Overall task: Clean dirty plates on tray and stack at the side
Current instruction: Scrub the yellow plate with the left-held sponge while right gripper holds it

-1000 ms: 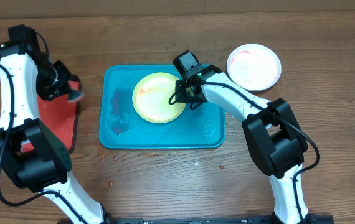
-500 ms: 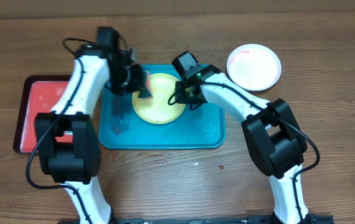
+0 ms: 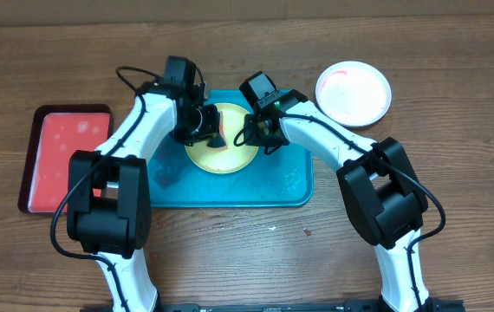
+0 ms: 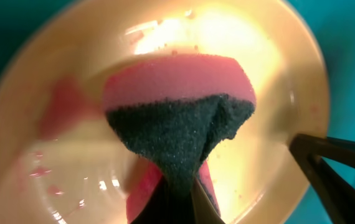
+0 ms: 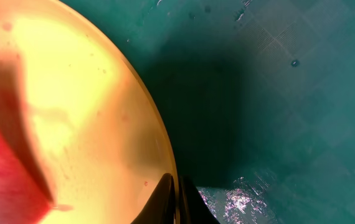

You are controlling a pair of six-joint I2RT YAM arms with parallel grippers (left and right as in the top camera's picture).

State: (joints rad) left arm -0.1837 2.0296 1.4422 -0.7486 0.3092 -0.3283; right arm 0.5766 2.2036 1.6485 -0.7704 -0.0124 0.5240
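A yellow-green plate [image 3: 230, 154] lies on the teal tray [image 3: 282, 178]. My left gripper [image 3: 207, 133] is shut on a pink sponge with a dark scouring face [image 4: 177, 106], which it presses onto the plate's inside [image 4: 71, 155], where red smears show. The right gripper [image 5: 176, 200] is shut on the plate's right rim [image 5: 159, 143], one finger inside and one outside. A white plate [image 3: 353, 93] with a red smear sits on the table at the far right, off the tray.
At the left on the wooden table stands a red tray with a dark rim [image 3: 61, 160]. Wet patches and droplets mark the teal tray floor [image 5: 277, 93]. A few red specks lie on the table in front of the tray.
My left arm has swung from the red tray over to the yellow-green plate, carrying the sponge onto it. The right arm has stayed on the plate's rim.
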